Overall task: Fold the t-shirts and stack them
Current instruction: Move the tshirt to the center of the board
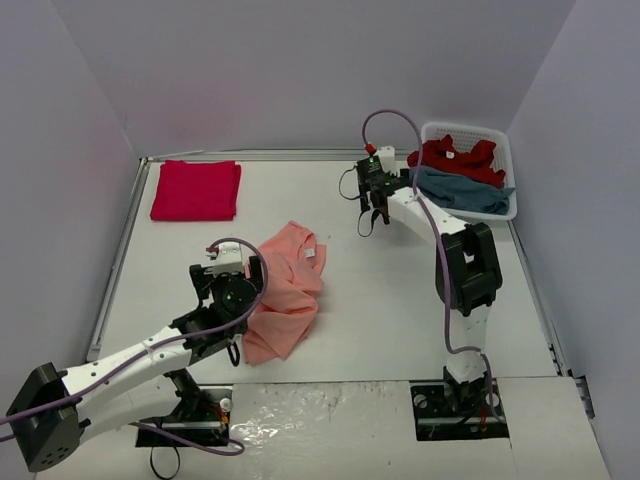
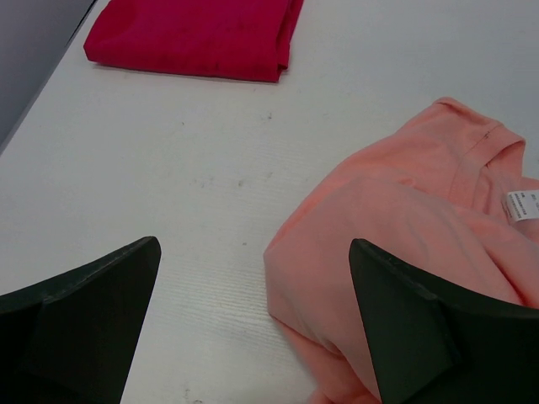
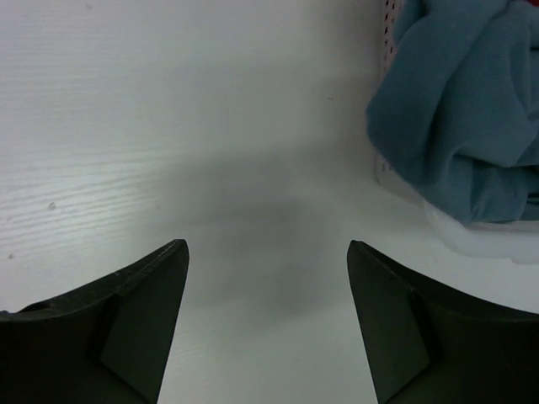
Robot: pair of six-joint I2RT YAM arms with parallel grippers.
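Left hand [image 2: 253, 252] hangs wide open and empty at the 9 o'clock edge of the crumpled salmon-orange t-shirt [image 1: 290, 290] in the middle of the worktop [image 1: 390, 310], probably poised to catch its hem. Right hand [image 3: 268, 248], also spread and empty, hovers beside the white basket [image 1: 510, 160] at 1 o'clock, where the teal-blue t-shirt [image 1: 460, 192] waits. The folded crimson t-shirt [image 1: 196, 190] at 10 o'clock looks like the stack's base.

A: We note the salmon t-shirt [image 2: 404, 227]: soft matt cloth, rumpled, with a white label at the neck.
B: Agreed. Folded red t-shirt [image 1: 196, 190] is the same matt knit. Teal t-shirt [image 3: 463, 109] looks slightly fuzzy.
A: Table [image 1: 380, 290]: white, matt, fine wood-like grain, a few specks.
B: Basket [image 1: 505, 150]: we log white plastic with a slight sheen. Left gripper [image 2: 254, 244] fingers [image 2: 84, 311]: smooth matt black plastic.
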